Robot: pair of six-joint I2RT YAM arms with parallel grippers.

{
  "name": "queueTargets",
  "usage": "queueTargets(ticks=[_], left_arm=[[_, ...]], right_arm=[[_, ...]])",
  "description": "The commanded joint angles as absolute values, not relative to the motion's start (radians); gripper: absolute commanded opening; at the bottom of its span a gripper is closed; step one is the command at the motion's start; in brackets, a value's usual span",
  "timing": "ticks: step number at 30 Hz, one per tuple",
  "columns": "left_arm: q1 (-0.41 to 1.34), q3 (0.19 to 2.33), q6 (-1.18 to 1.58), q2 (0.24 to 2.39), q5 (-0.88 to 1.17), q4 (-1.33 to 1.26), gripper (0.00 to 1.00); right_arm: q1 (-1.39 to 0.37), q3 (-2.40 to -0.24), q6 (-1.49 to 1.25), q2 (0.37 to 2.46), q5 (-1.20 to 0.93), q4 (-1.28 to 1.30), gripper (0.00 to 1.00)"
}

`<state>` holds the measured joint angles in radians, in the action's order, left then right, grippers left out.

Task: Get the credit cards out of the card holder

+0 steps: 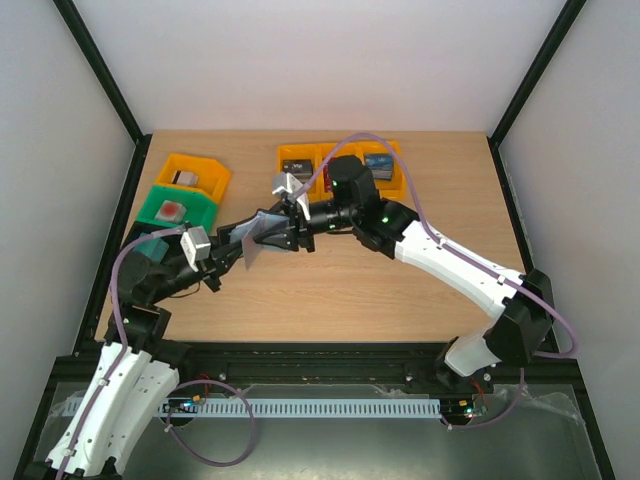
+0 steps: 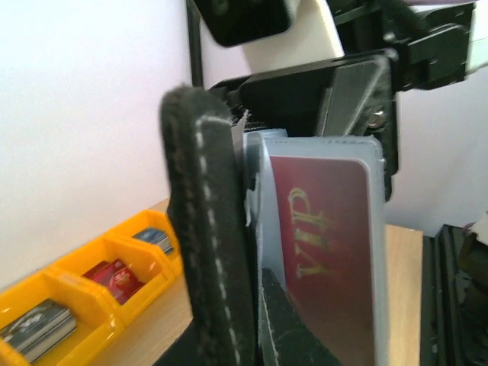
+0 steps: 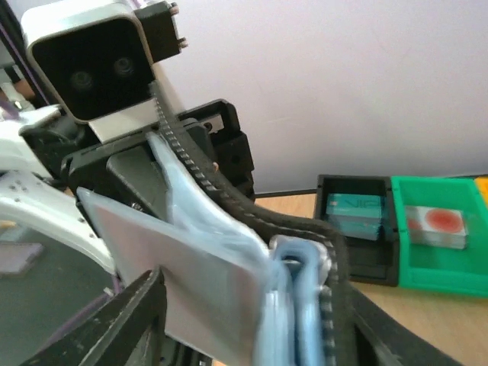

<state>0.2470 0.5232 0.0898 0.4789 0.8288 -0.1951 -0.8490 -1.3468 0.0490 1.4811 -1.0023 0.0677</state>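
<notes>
Black card holder (image 2: 202, 229) (white stitching, grey-blue inside), dark red card (image 2: 328, 252) with gold lettering, orange bins (image 1: 212, 172).

The light wooden table (image 1: 400, 290) is carrying plastic bins along its far and left sides. At twelve o'clock a row of orange bins (image 1: 300, 150) is sitting against the far edge, partly hidden from view. At ten o'clock a single orange bin (image 1: 210, 170) is lying, with a green bin (image 1: 200, 200) sitting just beside it on the nearer side. A black bin (image 3: 366, 259) is resting around nine o'clock, right against the green one.
</notes>
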Motion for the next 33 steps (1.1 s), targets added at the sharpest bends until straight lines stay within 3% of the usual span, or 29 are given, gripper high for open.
queueTargets(ticks=[1, 6, 9, 14, 32, 33], left_arm=[[0.253, 0.554, -0.09, 0.461, 0.669, -0.076, 0.02], [0.251, 0.582, -0.247, 0.455, 0.527, -0.034, 0.02], [0.252, 0.596, -0.261, 0.459, 0.493, -0.018, 0.02], [0.25, 0.605, -0.238, 0.46, 0.461, -0.019, 0.02], [0.211, 0.608, 0.061, 0.452, 0.889, -0.164, 0.02], [0.209, 0.609, 0.068, 0.454, 0.897, -0.167, 0.02]], right_arm=[[-0.832, -1.29, 0.067, 1.435, -0.884, 0.009, 0.61], [-0.789, -1.218, 0.071, 1.411, -0.865, -0.011, 0.81], [-0.767, -1.233, 0.133, 1.412, -0.886, 0.061, 1.0], [-0.755, -1.22, 0.105, 1.405, -0.737, 0.069, 0.99], [-0.741, -1.188, 0.108, 1.357, -0.956, -0.02, 1.0], [-0.741, -1.192, 0.112, 1.357, -0.964, -0.015, 0.94]])
